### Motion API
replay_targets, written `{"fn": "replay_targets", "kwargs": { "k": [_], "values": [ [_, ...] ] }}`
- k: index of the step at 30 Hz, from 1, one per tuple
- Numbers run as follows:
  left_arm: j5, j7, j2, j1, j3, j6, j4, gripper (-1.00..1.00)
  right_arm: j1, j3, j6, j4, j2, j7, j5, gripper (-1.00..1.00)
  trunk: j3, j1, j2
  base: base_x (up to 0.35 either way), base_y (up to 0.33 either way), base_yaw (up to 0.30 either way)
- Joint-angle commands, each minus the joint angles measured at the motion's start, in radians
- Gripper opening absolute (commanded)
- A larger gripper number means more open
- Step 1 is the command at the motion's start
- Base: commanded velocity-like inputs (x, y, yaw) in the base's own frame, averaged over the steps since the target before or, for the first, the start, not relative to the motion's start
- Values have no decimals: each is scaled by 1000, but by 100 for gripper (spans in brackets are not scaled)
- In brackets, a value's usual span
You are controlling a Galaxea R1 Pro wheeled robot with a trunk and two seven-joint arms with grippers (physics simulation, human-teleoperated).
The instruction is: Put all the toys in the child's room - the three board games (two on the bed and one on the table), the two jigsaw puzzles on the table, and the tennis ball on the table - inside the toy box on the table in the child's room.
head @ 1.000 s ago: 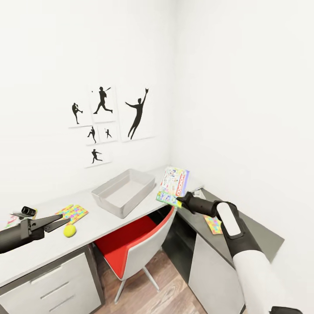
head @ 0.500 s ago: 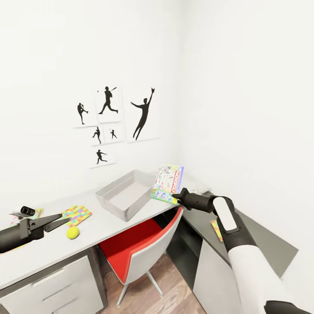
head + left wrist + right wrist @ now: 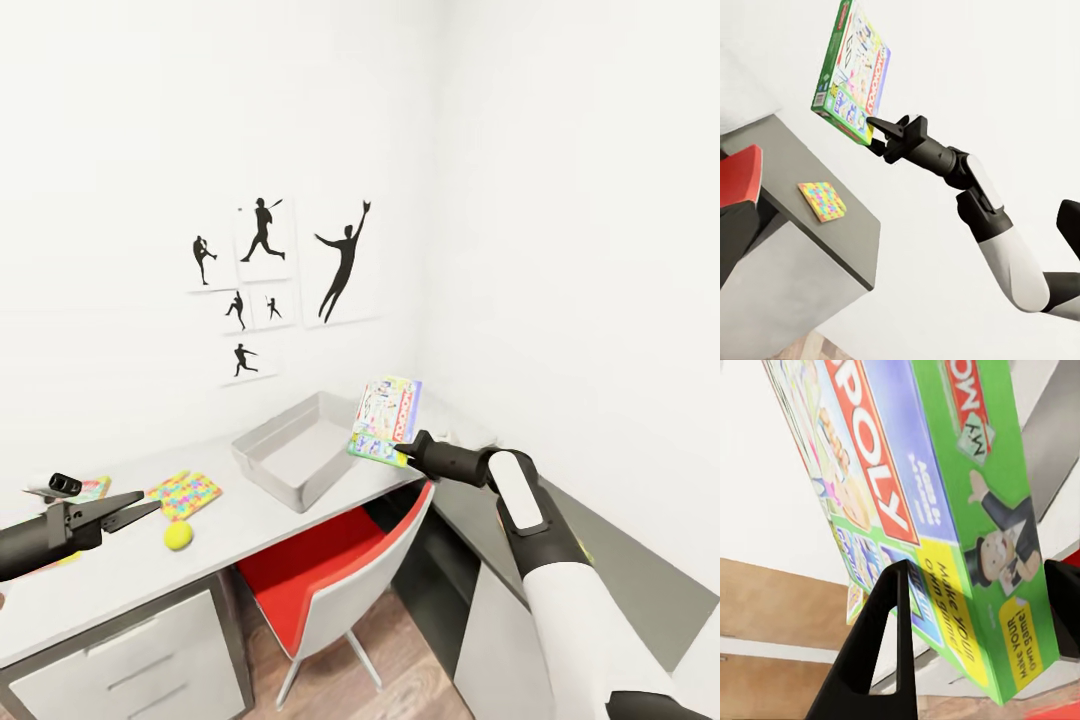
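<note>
My right gripper is shut on the lower edge of the Monopoly board game, held nearly upright in the air just right of the toy box. That light grey box sits on the table. The right wrist view has the game box between two dark fingers. My left gripper hovers open and holds nothing above the table's left part, near the tennis ball and a jigsaw puzzle. A second puzzle lies on the dark grey side top, below the held game.
A red and white chair is tucked under the table below the toy box. A colourful flat thing lies behind my left wrist, partly hidden. Black silhouette pictures hang on the white wall. White drawers sit under the table's left end.
The whole view has shifted, so the camera moved. My right gripper has carried the Monopoly game a little closer to the toy box. The left gripper looks unchanged.
</note>
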State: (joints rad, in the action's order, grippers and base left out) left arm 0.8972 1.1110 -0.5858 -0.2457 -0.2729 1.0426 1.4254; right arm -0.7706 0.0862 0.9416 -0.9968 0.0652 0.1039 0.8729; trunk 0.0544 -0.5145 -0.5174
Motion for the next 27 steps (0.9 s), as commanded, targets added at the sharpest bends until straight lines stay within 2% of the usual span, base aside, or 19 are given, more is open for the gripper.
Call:
{"fn": "replay_targets", "kwargs": {
  "k": [1, 15, 27],
  "values": [
    [0, 3, 0, -1, 0, 5, 0, 100, -1, 4, 6, 0, 1, 10, -9, -100, 2, -1, -2, 248, 0, 200],
    [0, 3, 0, -1, -2, 5, 0, 100, -1, 5, 6, 0, 1, 10, -11, -100, 2, -1, -2, 312, -13, 280],
    [0, 3, 0, -1, -3, 5, 0, 100, -1, 6, 6, 1, 1, 10, -11, -100, 2, -1, -2, 296, -179, 260]
  ]
}}
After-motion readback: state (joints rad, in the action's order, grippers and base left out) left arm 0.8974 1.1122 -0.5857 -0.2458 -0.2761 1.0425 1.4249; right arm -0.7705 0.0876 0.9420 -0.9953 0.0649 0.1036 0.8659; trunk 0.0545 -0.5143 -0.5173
